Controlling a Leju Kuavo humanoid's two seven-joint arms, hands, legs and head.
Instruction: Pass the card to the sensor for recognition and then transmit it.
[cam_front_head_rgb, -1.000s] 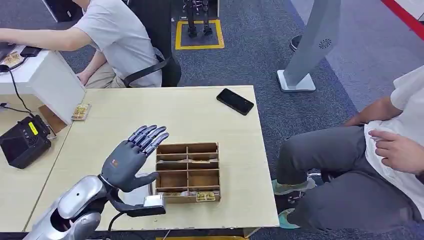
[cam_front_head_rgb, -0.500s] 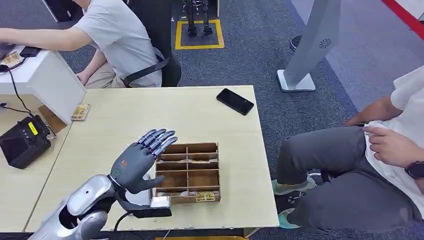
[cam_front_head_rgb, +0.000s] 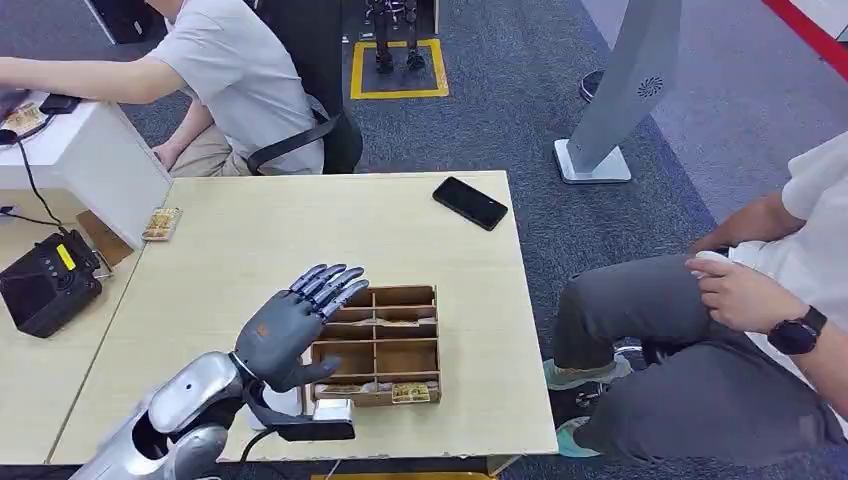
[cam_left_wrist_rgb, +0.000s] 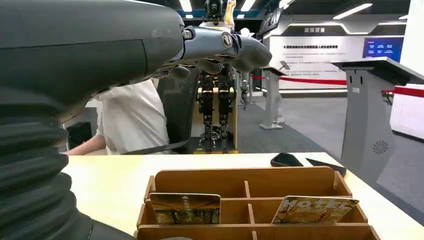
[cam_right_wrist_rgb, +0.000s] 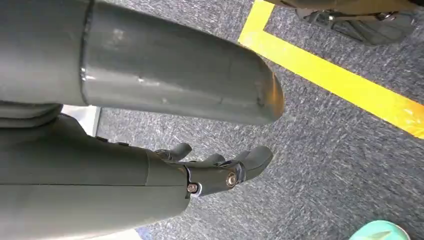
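Left hand: it hovered over the left edge of the box, fingers spread flat and apart, thumb out to the side, nothing in it.
Right hand: it hung beside the body over grey carpet with a yellow stripe, fingers loosely extended and apart, holding nothing.
Box: a wooden divided box sat near the front of the table, its compartments in two columns.
Cards: two patterned cards stood upright in the box in the wrist view, this one in the compartment under the hand, another in the compartment beside it. From above, a card showed in the box's nearest row.
Reader: a flat white device sat on the table just left of the box, partly under the left hand.
Phone: dark, flat on the far right corner of the table.
Table: pale wood.
People: one sat behind the table in a grey shirt; another sat at the right, hands in the lap.
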